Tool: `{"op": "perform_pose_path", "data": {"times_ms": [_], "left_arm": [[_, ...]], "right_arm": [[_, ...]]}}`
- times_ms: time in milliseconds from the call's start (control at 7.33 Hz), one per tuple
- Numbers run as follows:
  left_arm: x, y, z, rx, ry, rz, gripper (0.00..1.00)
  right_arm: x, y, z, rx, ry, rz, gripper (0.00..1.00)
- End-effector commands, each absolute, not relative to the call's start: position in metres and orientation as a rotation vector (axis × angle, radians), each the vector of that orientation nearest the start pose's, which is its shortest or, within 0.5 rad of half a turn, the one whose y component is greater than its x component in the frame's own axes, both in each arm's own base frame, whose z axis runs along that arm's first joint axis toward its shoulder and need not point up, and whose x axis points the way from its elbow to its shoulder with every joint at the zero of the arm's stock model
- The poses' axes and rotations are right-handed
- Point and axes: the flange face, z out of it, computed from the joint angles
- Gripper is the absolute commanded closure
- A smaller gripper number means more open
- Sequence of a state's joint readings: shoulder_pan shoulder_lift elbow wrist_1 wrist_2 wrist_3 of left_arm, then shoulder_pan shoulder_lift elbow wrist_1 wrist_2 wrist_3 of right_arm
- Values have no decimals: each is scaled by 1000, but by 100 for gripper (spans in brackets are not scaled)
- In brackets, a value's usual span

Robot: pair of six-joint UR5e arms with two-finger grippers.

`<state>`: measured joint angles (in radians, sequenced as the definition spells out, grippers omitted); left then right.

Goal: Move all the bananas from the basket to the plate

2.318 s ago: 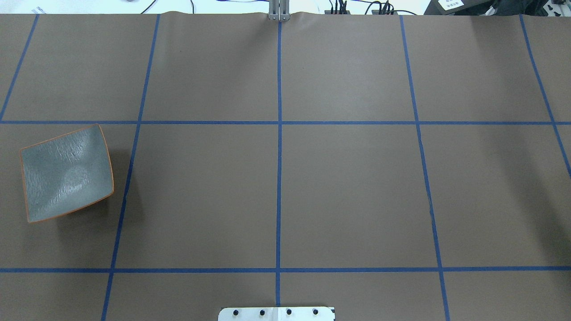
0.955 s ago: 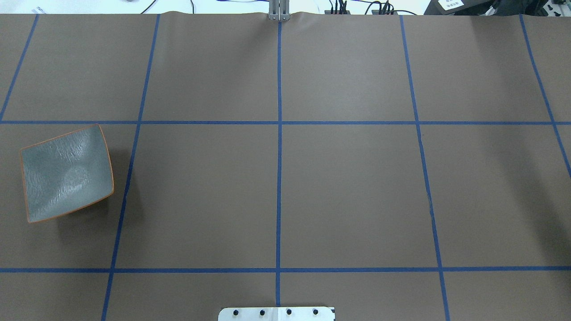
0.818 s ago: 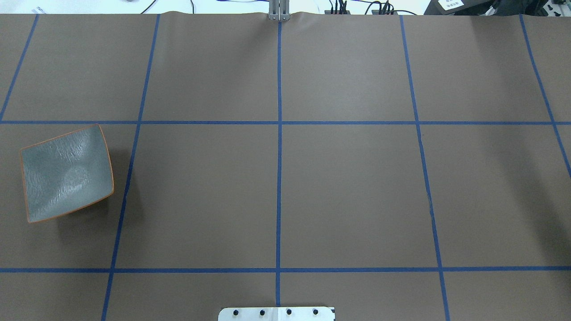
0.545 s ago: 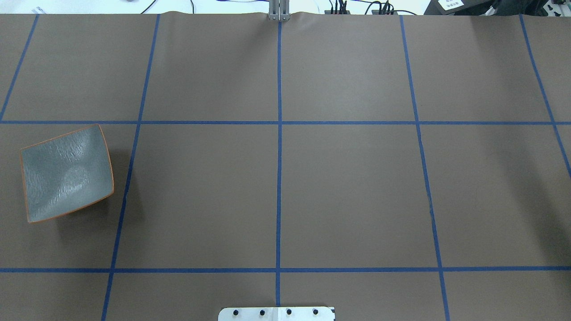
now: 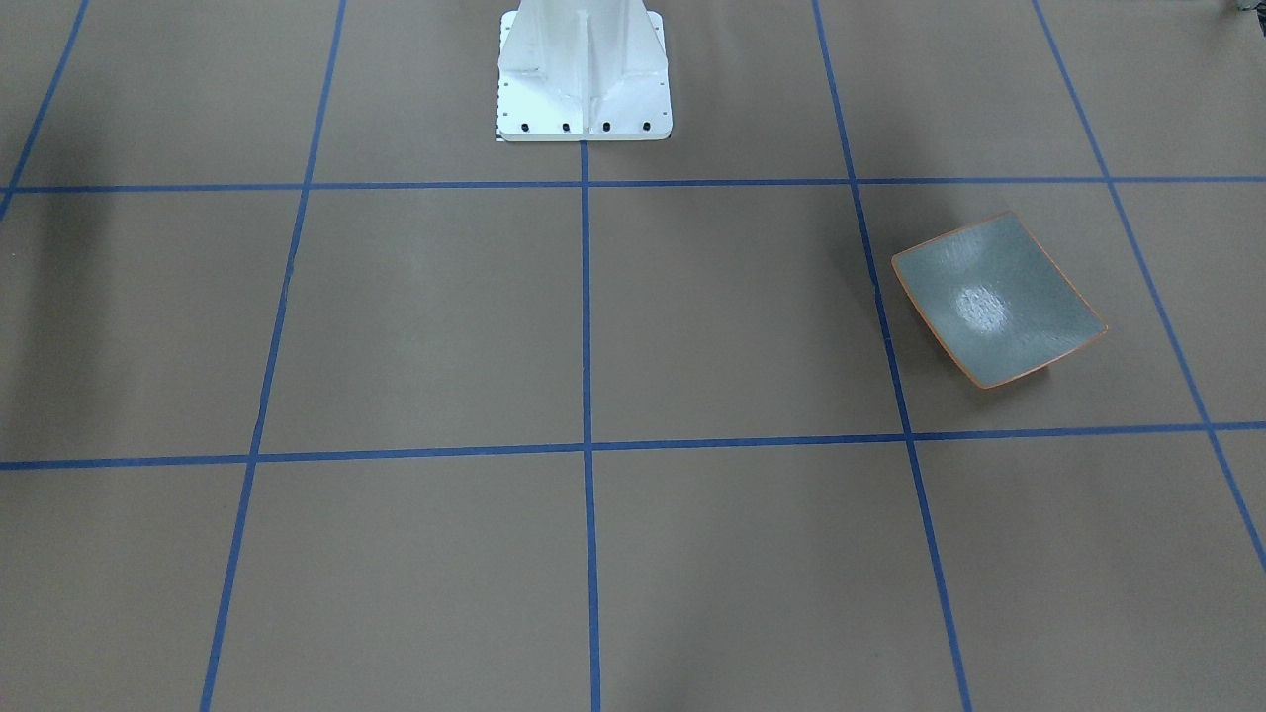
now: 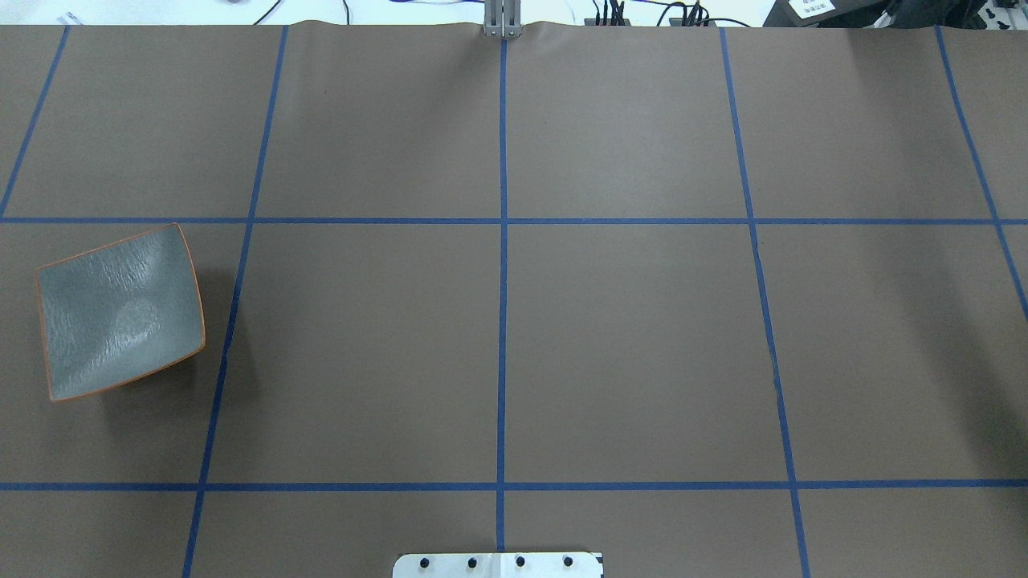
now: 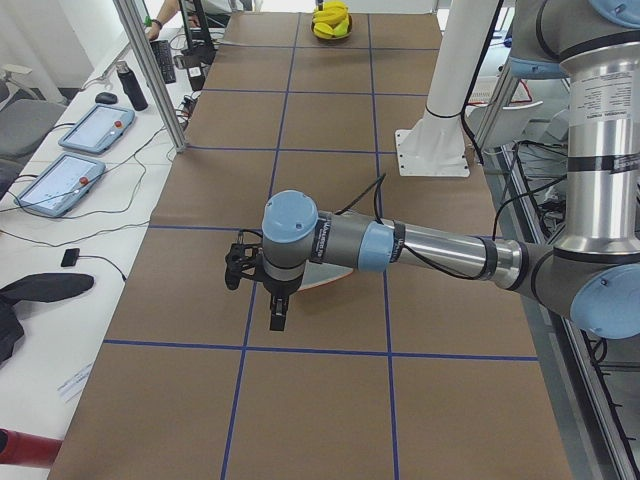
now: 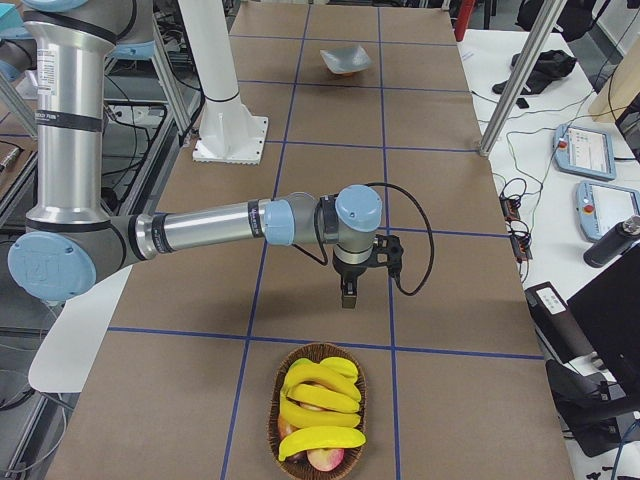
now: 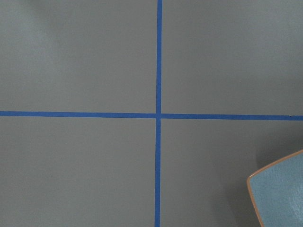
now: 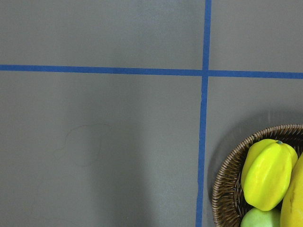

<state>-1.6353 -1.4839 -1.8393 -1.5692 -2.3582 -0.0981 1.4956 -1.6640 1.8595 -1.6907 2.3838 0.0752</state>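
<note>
Brown paper ruled into squares with blue tape is covering the surface (image 6: 626, 345), and I am checking it through every camera. The bananas (image 8: 320, 405) are lying piled in the wicker basket (image 8: 272, 425) at the end on the robot's right, on top of a pinkish fruit (image 8: 325, 461). The right wrist view is catching only the basket's rim, a ribbed yellow fruit (image 10: 268, 175), a green one (image 10: 259, 220) beside it and part of a banana. The plate (image 6: 120, 313) is sitting bare at the opposite end, on the robot's left, well apart from the basket and askew to the tape lines.

The right gripper (image 8: 348, 295) is hovering, pointing down, near the basket on the side toward the plate. The left gripper (image 7: 277, 318) is hanging, pointing down, near the plate, and its wrist camera is showing the plate's corner and a tape crossing. Both are showing up only in the side views, so I cannot tell whether either pair of jaws is parted or closed.

The white pedestal (image 5: 582, 79) is standing at the robot's edge of the surface. Two control tablets (image 7: 95, 128) are lying on the side bench, and a white label (image 6: 811, 6) is peeking in beyond the far edge; the writing on these is too small for me to read.
</note>
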Motion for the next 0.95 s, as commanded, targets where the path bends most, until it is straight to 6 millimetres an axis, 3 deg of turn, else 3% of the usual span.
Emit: {"op": "perform_pose_path", "data": {"times_ms": [0,136,273,682,818], "left_arm": [[-92,-454,567,154,789,-86,1],[-92,-454,567,156,789,-86,1],[-91,-454,569,152,790,-86,1],[-91,-454,570,149,790,-87,1],[-91,-454,570,149,790,-87,1]], "right_arm": [[26,-450,577,-4,-839,-32,1],[40,-457,592,-14,-836,-2,1],[65,-464,615,32,-831,-83,2],[138,-512,697,43,-846,-140,2],[149,-520,716,30,-852,-150,2]]}}
